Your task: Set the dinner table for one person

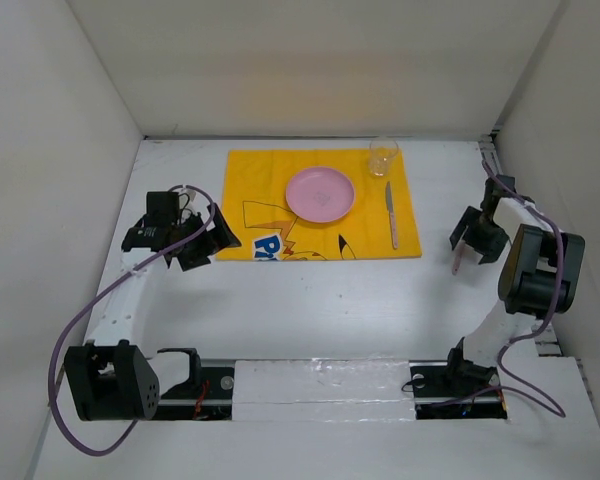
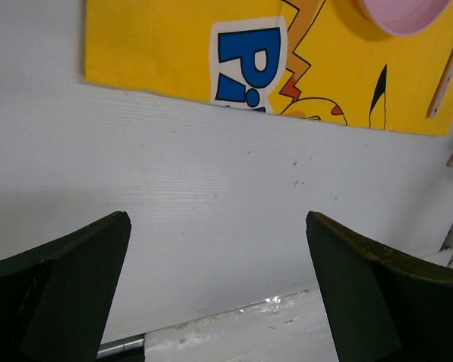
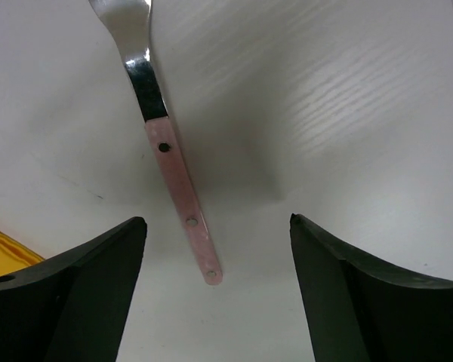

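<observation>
The table (image 1: 310,300) is a large, flat, plain white rectangle, lying level and far bigger than anything on it, with upright white walls rising along its left, far and right edges. Seen close, its surface has a fine grain of parallel ridges, a dull sheen under the light, and a few small dark specks toward the middle.

Pink-handled utensil (image 3: 177,188) — between parted claw (image 3: 217,221), untouched
</observation>
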You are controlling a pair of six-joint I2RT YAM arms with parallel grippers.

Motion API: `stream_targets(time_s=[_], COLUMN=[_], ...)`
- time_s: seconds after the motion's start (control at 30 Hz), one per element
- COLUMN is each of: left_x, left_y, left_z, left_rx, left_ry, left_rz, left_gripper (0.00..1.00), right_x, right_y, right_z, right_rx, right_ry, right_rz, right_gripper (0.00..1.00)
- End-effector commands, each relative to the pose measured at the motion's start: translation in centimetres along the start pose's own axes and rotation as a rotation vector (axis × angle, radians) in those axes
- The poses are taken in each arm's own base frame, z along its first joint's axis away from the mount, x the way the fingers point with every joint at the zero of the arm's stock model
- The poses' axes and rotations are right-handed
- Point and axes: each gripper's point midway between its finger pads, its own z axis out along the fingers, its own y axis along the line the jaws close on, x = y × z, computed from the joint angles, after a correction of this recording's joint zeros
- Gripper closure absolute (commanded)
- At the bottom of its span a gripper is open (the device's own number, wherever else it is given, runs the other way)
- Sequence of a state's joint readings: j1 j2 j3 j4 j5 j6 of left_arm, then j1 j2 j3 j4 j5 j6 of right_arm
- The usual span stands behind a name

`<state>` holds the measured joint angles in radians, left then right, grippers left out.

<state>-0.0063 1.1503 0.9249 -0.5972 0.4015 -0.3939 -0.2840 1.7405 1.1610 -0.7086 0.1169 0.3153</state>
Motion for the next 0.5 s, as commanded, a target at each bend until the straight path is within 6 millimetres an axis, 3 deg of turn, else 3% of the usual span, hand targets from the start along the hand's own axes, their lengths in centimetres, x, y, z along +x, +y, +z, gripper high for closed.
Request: stream_targets(time_s=[0.0,0.13,0.23,0.37,0.43,0.47], left_x=[-0.6,0.4,0.9,0.4,0.3,-0.1], left_y=[-0.7,-1.1,-1.5,-1.8,-2.0,-2.0], left_z=[-1.2,-1.2,-1.1,-1.3,-1.5,-1.7], left_rx=[0.012,0.050,0.078,0.086,0.086,0.067], left_ry=[-0.029,0.002,0.025,0.009,0.009,-0.007], left_rz=[0.034,0.030,0.015,0.012,0.003,-0.007], left_gripper=[0.00,0.00,0.00,0.00,0.00,0.00], right_x=[-0.6,0.1,-0.2,-0.4,-0.5,-1.3], right_y=[1.3,0.8,1.1,1.2,1.0,1.7], right_z=[1.5,2.8,2.8,2.6,2.7,1.6], right_rx=[-0.039,0.023,0.029,0.030,0.041,0.024], right_ry=[0.000,0.046,0.038,0.038,0.042,0.003], right_rz=[-0.015,-0.036,-0.035,-0.026,-0.027,-0.018], right_gripper=[0.20,0.30,0.44,1.00,1.00,1.00])
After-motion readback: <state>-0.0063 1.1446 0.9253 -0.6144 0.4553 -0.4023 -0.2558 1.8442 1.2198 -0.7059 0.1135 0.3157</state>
